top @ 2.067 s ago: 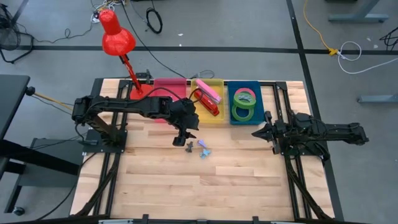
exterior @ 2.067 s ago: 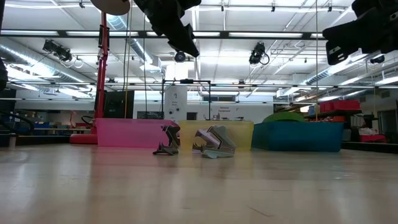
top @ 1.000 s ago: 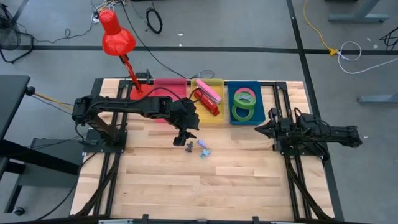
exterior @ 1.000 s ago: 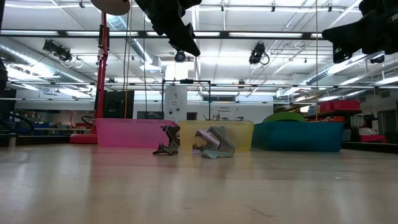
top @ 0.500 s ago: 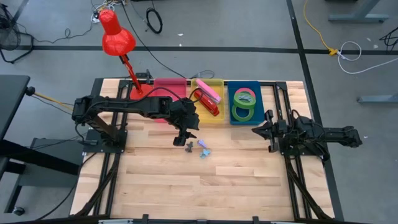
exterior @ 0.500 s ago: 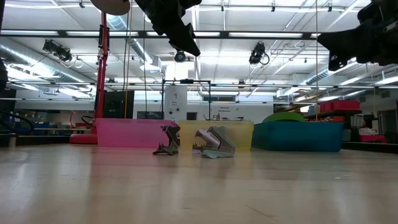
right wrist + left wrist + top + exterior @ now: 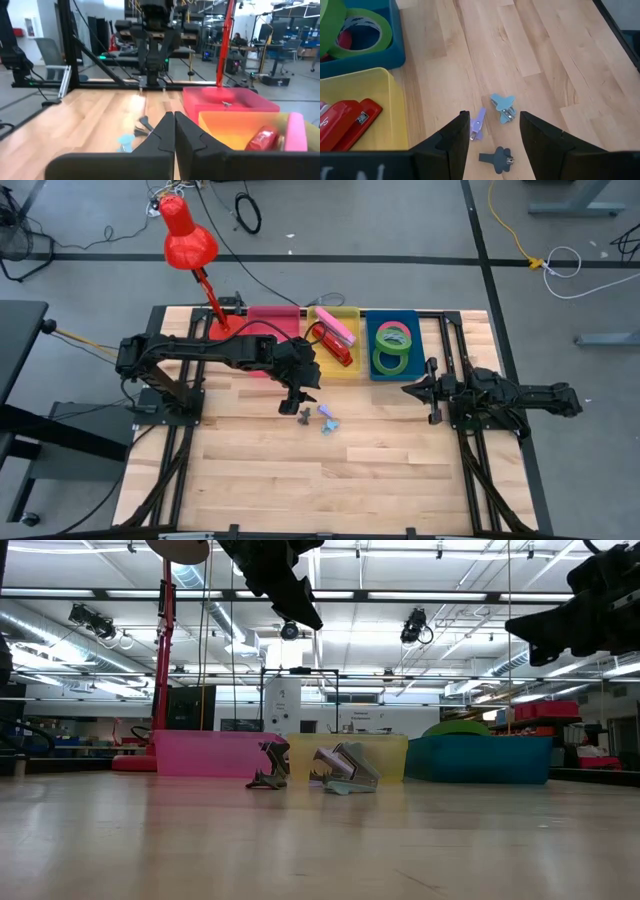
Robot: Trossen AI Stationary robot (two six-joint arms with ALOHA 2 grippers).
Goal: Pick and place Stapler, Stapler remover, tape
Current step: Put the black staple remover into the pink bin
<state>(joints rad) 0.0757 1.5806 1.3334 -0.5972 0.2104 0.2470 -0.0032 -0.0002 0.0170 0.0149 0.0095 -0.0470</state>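
Three staple removers lie on the wooden table: a light blue one, a purple one and a dark one; they also show in the high view. My left gripper hangs open above them, touching nothing. A red stapler and a pink stapler lie in the yellow bin. Two green tape rings lie in the blue bin, with some red-pink showing inside one ring. My right gripper is shut and empty, in the air near the blue bin's near right corner.
A pink bin stands left of the yellow bin at the table's far edge. A red desk lamp stands at the far left corner. Bare wood lies toward the near edge.
My right gripper has gone a little toward the table's left edge and slightly down, staying shut.
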